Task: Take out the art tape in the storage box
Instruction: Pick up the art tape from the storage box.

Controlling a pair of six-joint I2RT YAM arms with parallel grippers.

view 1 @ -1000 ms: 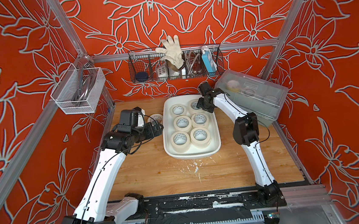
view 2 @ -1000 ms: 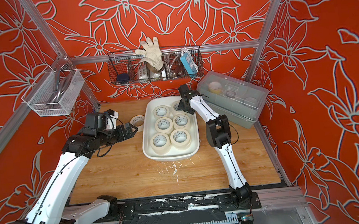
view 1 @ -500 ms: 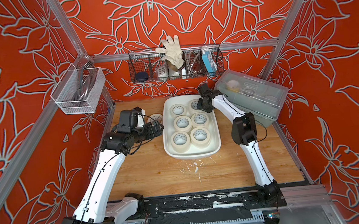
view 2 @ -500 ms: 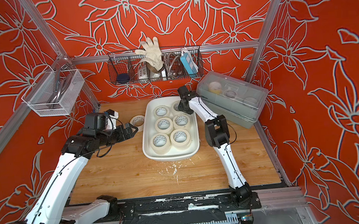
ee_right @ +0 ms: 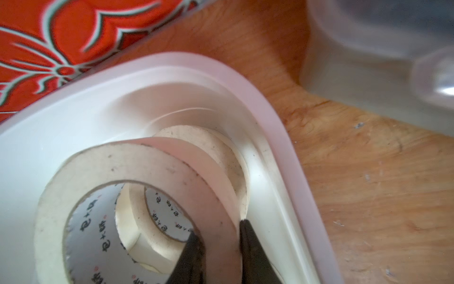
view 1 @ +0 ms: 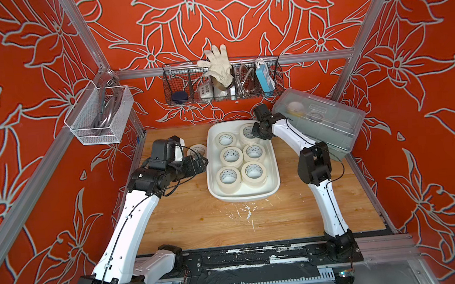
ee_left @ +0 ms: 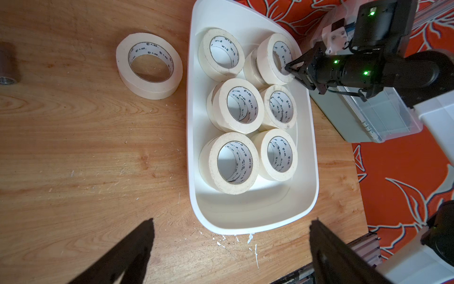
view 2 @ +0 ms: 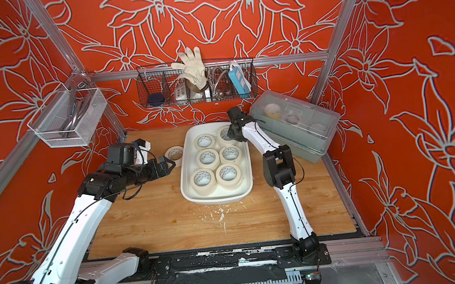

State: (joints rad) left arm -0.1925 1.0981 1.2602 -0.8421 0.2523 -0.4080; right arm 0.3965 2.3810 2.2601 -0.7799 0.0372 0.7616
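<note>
1. Now my right gripper (ee_right: 218, 231) is closed on the wall of a roll (ee_right: 137, 172) of tape. One finger (ee_right: 191, 248) is inside the core and the other is outside.
2. That roll sits tilted in the far right corner of the box (view 1: 245, 198), resting on a lower roll (ee_right: 221, 150).
3. Five more stacks of tape (view 1: 223, 157) lie flat in the box, set in two rows.
4. One loose roll (ee_left: 147, 89) lies flat on the desk (view 1: 199, 221), just beside the box's left wall.
5. My left gripper (view 1: 201, 161) hangs wide open with nothing in it, near the loose roll and just beside the box.
6. A lidded grey box (view 1: 320, 123) stands just beside my right arm.
</note>
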